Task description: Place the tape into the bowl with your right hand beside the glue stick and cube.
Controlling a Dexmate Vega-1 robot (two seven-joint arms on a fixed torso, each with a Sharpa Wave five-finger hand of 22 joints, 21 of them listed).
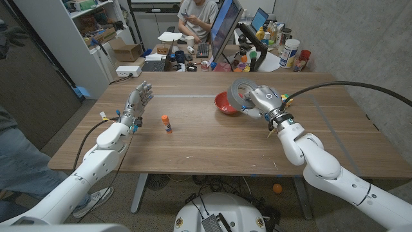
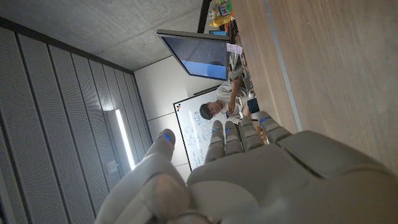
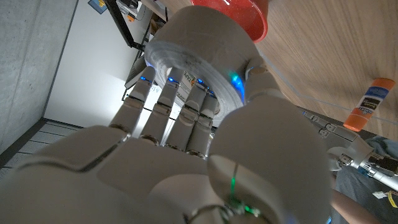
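My right hand (image 1: 262, 101) holds a grey roll of tape (image 1: 242, 92) just above the near rim of the red bowl (image 1: 223, 104) at mid-table. In the right wrist view the tape (image 3: 205, 62) sits between my thumb and fingers (image 3: 163, 102), with the red bowl (image 3: 239, 15) right beyond it. The orange-capped glue stick (image 1: 167, 124) stands upright on the table, left of the bowl and apart from it; the glue stick (image 3: 370, 102) also appears in the right wrist view. My left hand (image 1: 137, 103) hovers above the table's left side, fingers apart, holding nothing.
The wooden table (image 1: 193, 145) has bare surface in front of the bowl and around the glue stick. Behind its far edge stands a cluttered desk with monitors (image 1: 224, 27), bottles and boxes, and a seated person (image 1: 198, 14). A person's leg (image 1: 16, 154) is at the left edge.
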